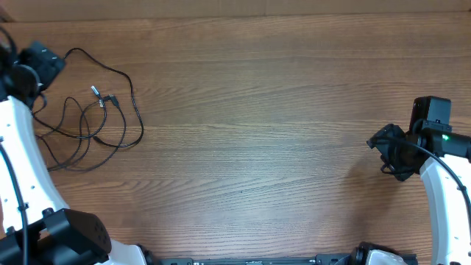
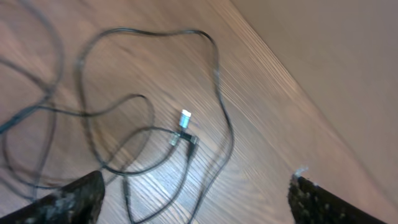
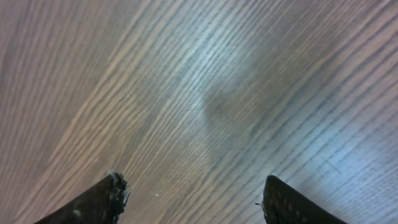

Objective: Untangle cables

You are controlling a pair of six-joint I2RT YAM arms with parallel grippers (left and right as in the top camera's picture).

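Clearly, the cables are gathered in one loose heap toward the 9 o'clock edge of the table, with several loops crossed over one another and a silver plug lying near the middle of the heap. The left gripper is held just at the 10 o'clock side of the heap; in the wrist view its fingers are seen spread wide and nothing is held between them, the strands lying on the wood beneath. The right gripper is parked well apart at 3 o'clock, its fingers likewise parted over bare wood. For this step a single strand should be chosen, judged best near the silver plug, since a free end can be drawn out through the loops; two crossed strands should not be pinched together, or the knot may be tightened. The pull is best made slowly toward 3 o'clock, and the right gripper could be brought over so the rest is pinned down. No brand, label or writing can be read; only a green light is seen on the right arm
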